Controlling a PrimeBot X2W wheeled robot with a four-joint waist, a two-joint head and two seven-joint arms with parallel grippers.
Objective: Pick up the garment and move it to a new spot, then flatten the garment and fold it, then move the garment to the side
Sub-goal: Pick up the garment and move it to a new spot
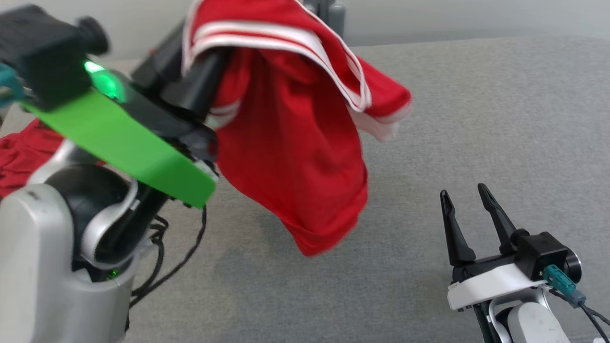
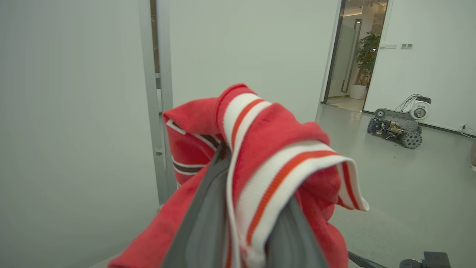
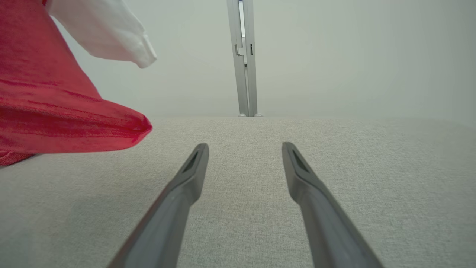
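The left end effector (image 2: 253,175) is clamping a red, white-striped fabric garment (image 1: 295,152). The right end effector (image 1: 464,190) is holding its fingers apart, grey fabric bench (image 1: 476,105) stretching ahead.

No legible writing; perhaps a blurred mark (image 1: 33,193) on left forearm (image 1: 29,247).

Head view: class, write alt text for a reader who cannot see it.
A red garment with white trim hangs from the left gripper above a grey surface. The right gripper sits low at the right, fingers open and empty. More red cloth lies at the left edge.
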